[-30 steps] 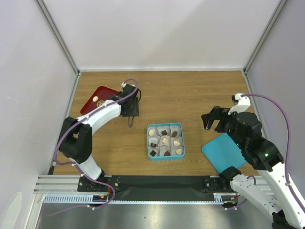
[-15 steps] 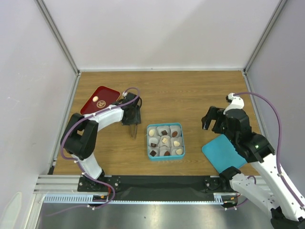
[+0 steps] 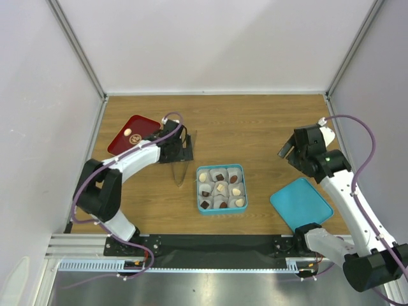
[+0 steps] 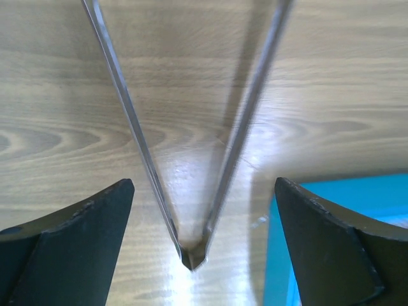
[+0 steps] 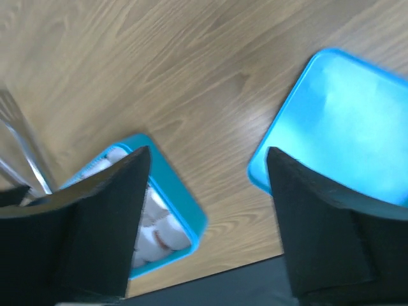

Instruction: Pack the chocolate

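The chocolate (image 3: 220, 176), dark and cream pieces in white paper cups, fills a blue box (image 3: 245, 189) at the table's middle. One more cream piece (image 3: 129, 132) lies on a red tray (image 3: 121, 145) at the left. My left gripper (image 3: 181, 155) is open just left of the box. The thin metal tongs (image 4: 191, 258) lie on the wood between its spread fingers (image 4: 83, 242), touching neither. My right gripper (image 3: 285, 152) hangs open and empty at the right, above bare wood between the box (image 5: 172, 191) and the blue lid (image 5: 338, 127).
The blue lid (image 3: 301, 204) lies flat near the front right, beside the right arm's base. White walls close in the table on three sides. The box's corner (image 4: 344, 191) shows just right of the tongs.
My left gripper has opened wide and let go of the tongs, which now rest spread on the table. The right gripper has come down and turned.
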Controlling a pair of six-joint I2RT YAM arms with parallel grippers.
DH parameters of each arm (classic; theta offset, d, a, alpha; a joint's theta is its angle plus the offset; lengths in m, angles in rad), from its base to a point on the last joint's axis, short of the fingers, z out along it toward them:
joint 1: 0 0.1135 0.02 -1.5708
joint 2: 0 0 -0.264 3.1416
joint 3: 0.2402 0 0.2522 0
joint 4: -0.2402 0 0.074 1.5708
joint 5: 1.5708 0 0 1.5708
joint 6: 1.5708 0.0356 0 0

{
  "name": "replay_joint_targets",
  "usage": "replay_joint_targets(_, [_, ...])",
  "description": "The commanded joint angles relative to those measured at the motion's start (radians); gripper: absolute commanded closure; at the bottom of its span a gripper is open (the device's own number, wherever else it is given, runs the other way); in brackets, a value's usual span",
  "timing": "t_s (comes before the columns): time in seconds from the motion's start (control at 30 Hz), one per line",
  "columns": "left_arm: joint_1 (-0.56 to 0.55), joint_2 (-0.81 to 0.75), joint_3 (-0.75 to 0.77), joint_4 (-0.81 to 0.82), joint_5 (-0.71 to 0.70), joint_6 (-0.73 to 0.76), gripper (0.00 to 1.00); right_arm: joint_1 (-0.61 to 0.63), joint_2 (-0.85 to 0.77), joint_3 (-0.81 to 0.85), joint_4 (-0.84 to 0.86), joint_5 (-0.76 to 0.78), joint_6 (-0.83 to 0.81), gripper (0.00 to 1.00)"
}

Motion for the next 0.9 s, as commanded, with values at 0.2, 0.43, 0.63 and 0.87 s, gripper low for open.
replay_joint_targets(0.2, [0.003, -0.260, 0.109, -0.078, 0.074, 0.081, 0.00, -0.165, 0.237, 0.016, -0.068, -0.092, 0.261, 0.72])
replay_joint_targets(0.43, [0.003, -0.391, 0.054, -0.052, 0.196, 0.095, 0.00, -0.189, 0.395, -0.044, 0.021, -0.025, 0.327, 0.79])
replay_joint_targets(0.63, [0.001, -0.444, 0.028, -0.040, 0.276, 0.115, 0.00, -0.188, 0.473, -0.067, 0.016, 0.002, 0.353, 0.73])
replay_joint_targets(0.87, [0.003, -0.448, -0.013, 0.006, 0.338, 0.115, 0.00, -0.194, 0.457, -0.162, 0.082, 0.014, 0.377, 0.70])
